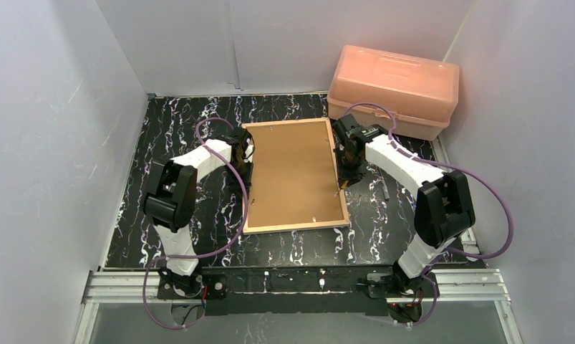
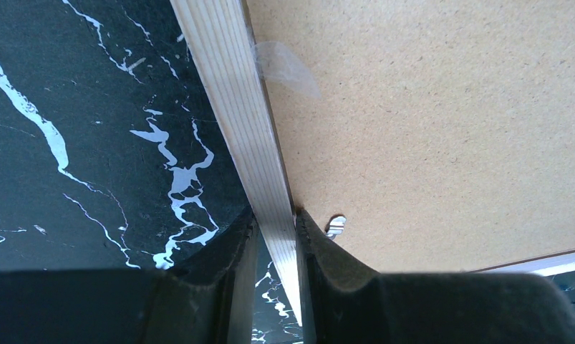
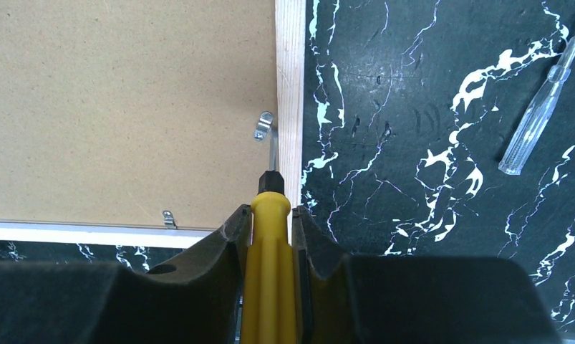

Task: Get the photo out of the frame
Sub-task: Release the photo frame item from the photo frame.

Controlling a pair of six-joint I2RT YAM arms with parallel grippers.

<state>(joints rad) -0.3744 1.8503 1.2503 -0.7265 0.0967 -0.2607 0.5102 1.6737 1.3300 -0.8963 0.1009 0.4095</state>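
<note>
The frame (image 1: pixel 296 225) lies face down in the middle of the table, its brown backing board (image 1: pixel 291 172) up; the photo is hidden under it. My left gripper (image 2: pixel 273 218) is shut on the frame's left wooden edge (image 2: pixel 238 107). A metal clip (image 2: pixel 335 225) shows beside its right finger. My right gripper (image 3: pixel 270 215) is shut on a yellow-handled screwdriver (image 3: pixel 270 265) at the frame's right edge (image 3: pixel 291 86). The tool's tip touches a metal clip (image 3: pixel 263 126) on the board (image 3: pixel 127 107). In the top view the left gripper (image 1: pixel 245 154) and right gripper (image 1: pixel 344 174) flank the frame.
A pink plastic box (image 1: pixel 393 89) stands at the back right, near the frame's far corner. A clear-handled screwdriver (image 3: pixel 542 107) lies on the black marbled table (image 1: pixel 177 129) to the right of the frame. Another clip (image 3: pixel 169 219) sits on the near edge. White walls close in on three sides.
</note>
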